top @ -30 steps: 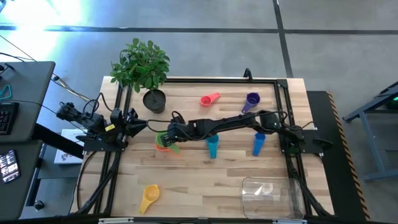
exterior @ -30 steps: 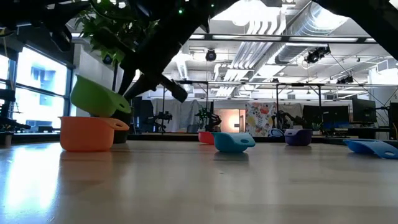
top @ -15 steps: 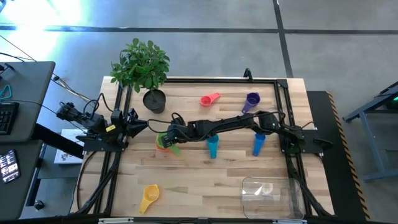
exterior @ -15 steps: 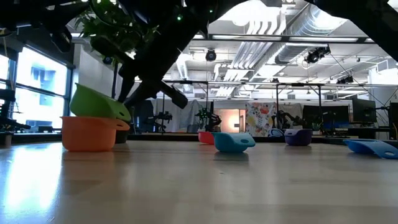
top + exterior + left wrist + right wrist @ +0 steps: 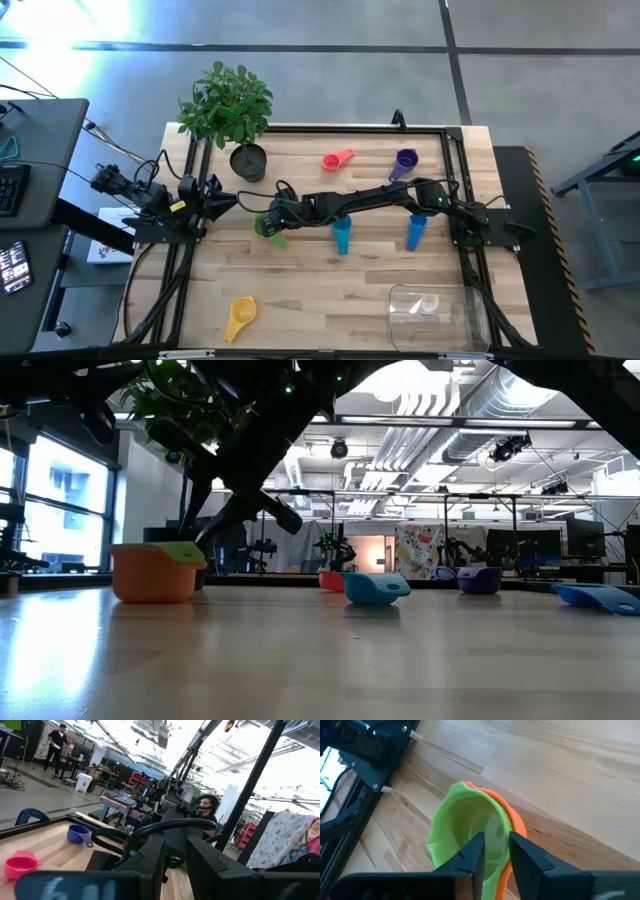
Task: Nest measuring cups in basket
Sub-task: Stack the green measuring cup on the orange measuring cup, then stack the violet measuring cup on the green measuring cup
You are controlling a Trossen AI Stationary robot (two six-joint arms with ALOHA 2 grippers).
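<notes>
Now your right tool [image 5: 492, 851] sits over the green cup [image 5: 465, 835], fingers a little apart. That cup sits inside the orange cup [image 5: 150, 573] on the table [image 5: 320, 285], far from the basket [image 5: 438, 318].

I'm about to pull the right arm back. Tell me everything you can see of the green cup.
The green cup is smooth, glossy plastic with a round bowl, mouth up. It sits nested inside the orange cup, only its rim showing above it in the low view. Its handle sticks out past the orange rim. The pair stands on the table near the plant pot. The right gripper straddles its rim, fingers slightly parted.
</notes>
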